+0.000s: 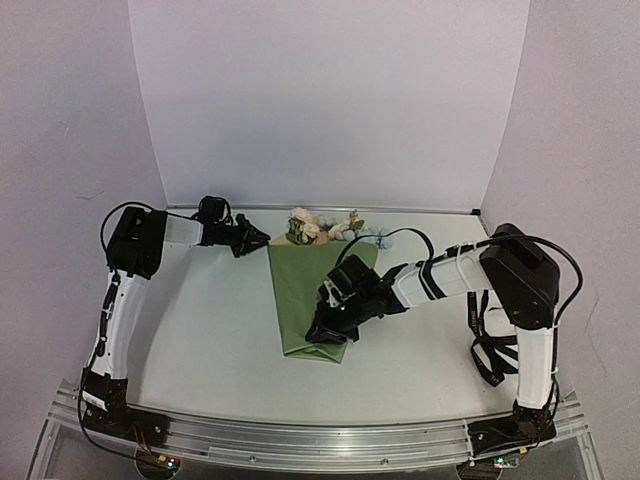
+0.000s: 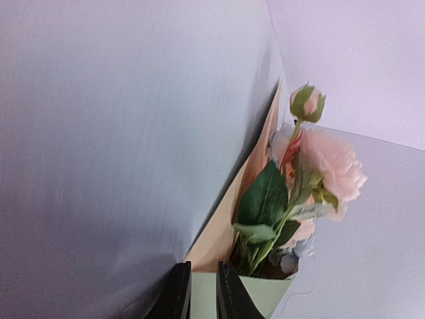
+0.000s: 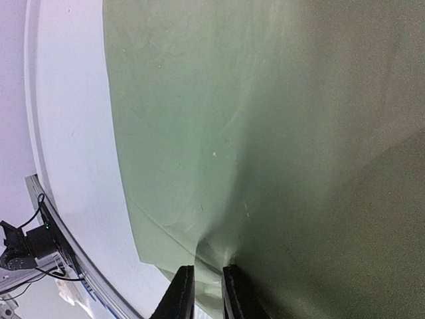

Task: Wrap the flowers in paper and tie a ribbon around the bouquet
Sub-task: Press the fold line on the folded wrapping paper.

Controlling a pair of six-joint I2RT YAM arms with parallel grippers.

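Pinching the bouquet [image 1: 300,270] by its paper [image 1: 305,300] at both ends

White walls [image 1: 330,100] close in the worktop [image 1: 210,330] on three sides, and an aluminium rail [image 1: 320,436] runs along its near edge. Black loops [image 1: 487,350] lie beside the right arm near the right edge (ribbon or cable, I cannot tell). From above, the right arm reaches across the cone's lower half and hides part of it.

The bouquet lies mid-worktop, with its wide end toward the far edge and its narrow end toward the near edge. Its creased paper is olive green outside and tan-peach inside the mouth. The flowers [image 1: 318,227] spill from that mouth: a peach bloom [image 2: 335,166], a closed bud [image 2: 307,102], green leaves [image 2: 265,196] and pale blue clusters. The left gripper [image 2: 202,282] has its jaws closed on the paper's far-left corner at the mouth. The right gripper [image 3: 204,279] clamps a fold of paper at the narrow end, jaws nearly together.
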